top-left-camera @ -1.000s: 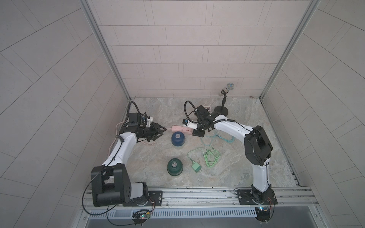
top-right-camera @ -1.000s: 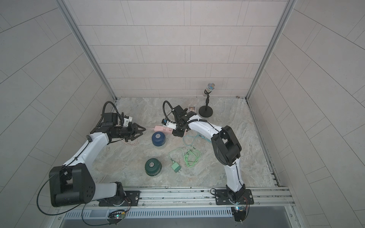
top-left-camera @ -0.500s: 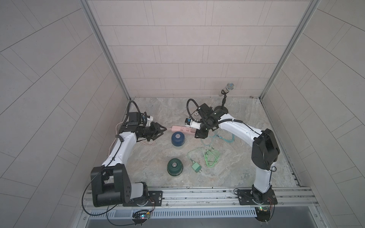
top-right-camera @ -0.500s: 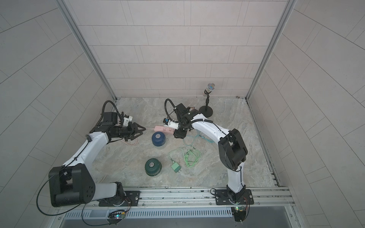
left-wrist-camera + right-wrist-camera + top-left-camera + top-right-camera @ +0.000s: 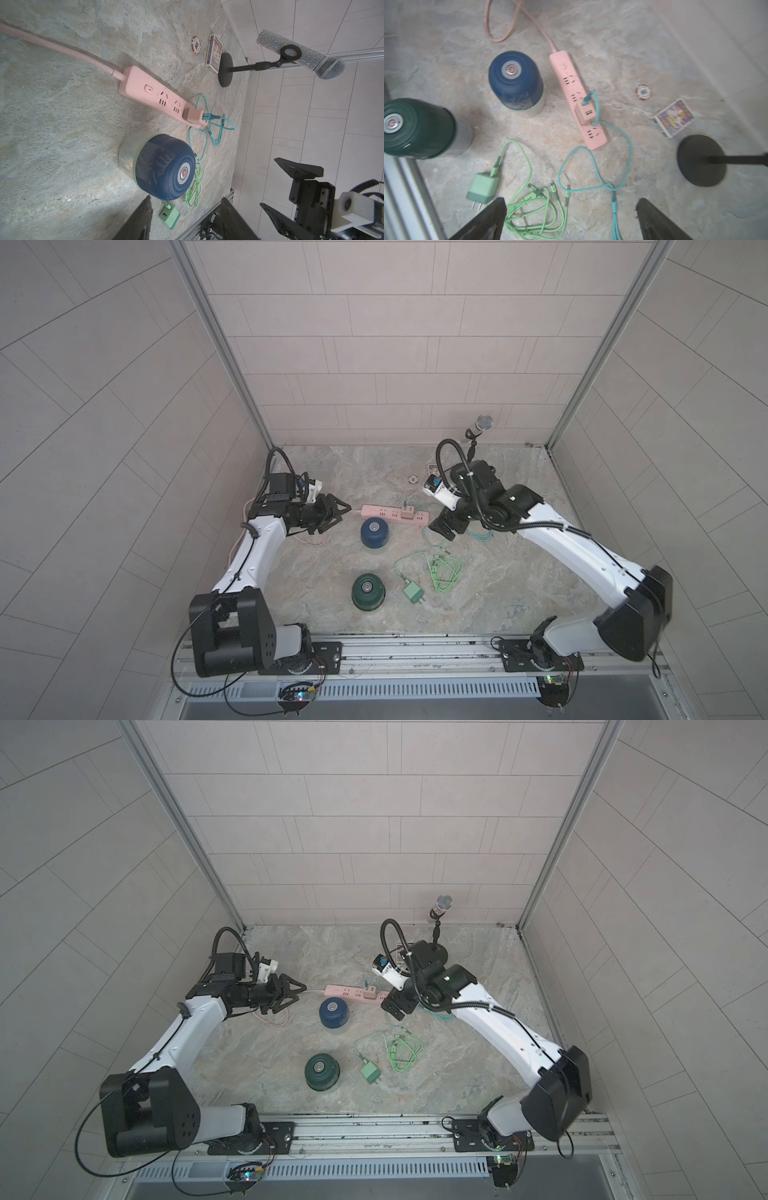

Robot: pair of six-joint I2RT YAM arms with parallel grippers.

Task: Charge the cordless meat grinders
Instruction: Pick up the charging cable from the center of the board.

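Observation:
The dark blue cordless meat grinder (image 5: 374, 532) (image 5: 333, 1012) (image 5: 166, 166) (image 5: 515, 81) stands upright just in front of the pink power strip (image 5: 382, 512) (image 5: 145, 87). Nearer the front stands the dark green grinder (image 5: 367, 591) (image 5: 321, 1071) (image 5: 415, 128). A pink adapter (image 5: 407, 513) (image 5: 584, 113) sits plugged into the strip, and a teal cable (image 5: 623, 133) runs from it. My left gripper (image 5: 343, 514) (image 5: 186, 197) hovers open at the strip's left end. My right gripper (image 5: 442, 529) (image 5: 570, 200) is open wide over the cable ends, right of the strip, holding nothing.
A green plug adapter (image 5: 413, 593) (image 5: 483, 188) lies loose with its coiled green cable (image 5: 444, 572) (image 5: 529, 207) right of the green grinder. At the back stand a microphone stand (image 5: 478, 431) (image 5: 702, 160), a card box (image 5: 675, 117) and a poker chip (image 5: 643, 91). Walls close three sides.
My right gripper has let go at the pink adapter, drawn back to the right and opened wide. The left jaws have widened a little. The adapter stays in the strip.

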